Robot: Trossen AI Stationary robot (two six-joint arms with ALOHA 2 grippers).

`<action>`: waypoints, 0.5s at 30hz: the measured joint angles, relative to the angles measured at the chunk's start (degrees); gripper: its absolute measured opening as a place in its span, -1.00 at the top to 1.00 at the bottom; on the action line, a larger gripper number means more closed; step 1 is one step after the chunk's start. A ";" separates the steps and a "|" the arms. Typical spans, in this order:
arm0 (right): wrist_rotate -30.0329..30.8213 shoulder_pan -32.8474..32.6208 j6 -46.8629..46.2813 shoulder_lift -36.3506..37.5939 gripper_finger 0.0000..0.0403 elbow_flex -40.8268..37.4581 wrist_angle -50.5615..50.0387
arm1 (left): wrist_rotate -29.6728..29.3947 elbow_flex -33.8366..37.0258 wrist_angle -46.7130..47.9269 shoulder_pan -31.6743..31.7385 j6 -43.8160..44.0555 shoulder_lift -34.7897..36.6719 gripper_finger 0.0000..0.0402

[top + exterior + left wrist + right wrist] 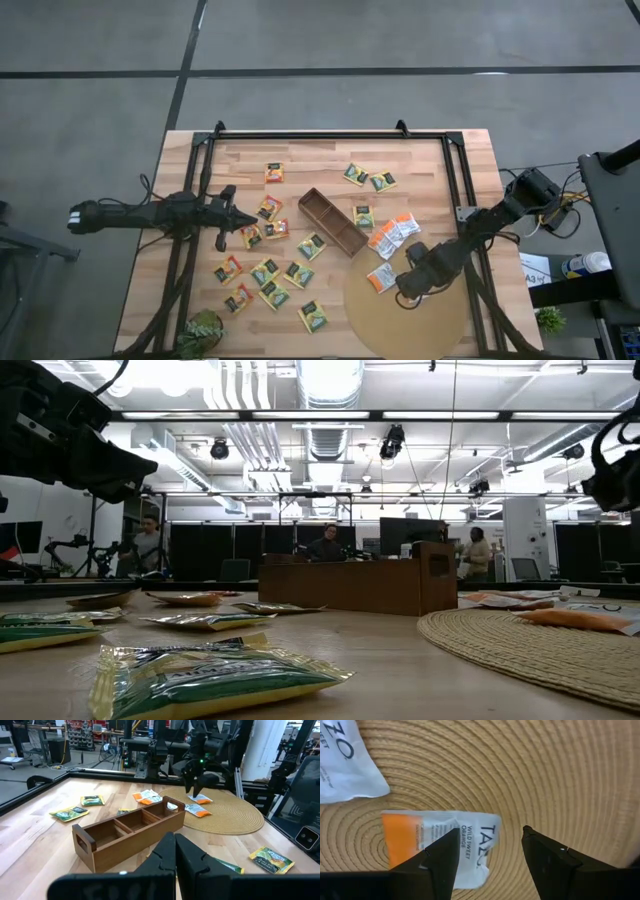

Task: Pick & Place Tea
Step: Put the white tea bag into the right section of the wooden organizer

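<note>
Right arm reaches down for a tea packet on the mat

At nine o'clock on the desk the left gripper waits, jaws shut and empty, out of the way. Loose tea lies around the wooden box. At five o'clock the right gripper hangs with jaws half open over a white-and-orange tea packet on the round mat, ready to pinch; its fingers hide the packet's near edge.
</note>
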State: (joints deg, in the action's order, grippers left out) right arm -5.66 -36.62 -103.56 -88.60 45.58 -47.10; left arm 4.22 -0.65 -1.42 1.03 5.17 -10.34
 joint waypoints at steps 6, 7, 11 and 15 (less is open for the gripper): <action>0.01 0.00 -0.33 -0.06 -0.04 -2.16 3.68 | -0.01 0.01 -0.01 -0.01 -0.01 0.00 1.00; 0.01 0.00 -0.68 -0.13 -0.04 -2.37 3.84 | -0.01 0.01 -0.01 0.00 -0.01 0.01 1.00; 0.01 0.02 -0.89 0.00 0.00 -2.73 4.06 | 0.00 -0.01 -0.01 -0.02 -0.02 0.00 1.00; 0.03 0.00 -1.11 0.15 0.18 -2.87 4.38 | 0.00 0.00 -0.01 0.00 -0.02 0.02 1.00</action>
State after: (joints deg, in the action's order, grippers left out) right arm -5.63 -36.62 -104.66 -88.44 42.71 -42.72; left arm 4.23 -0.65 -1.43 1.03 5.15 -10.33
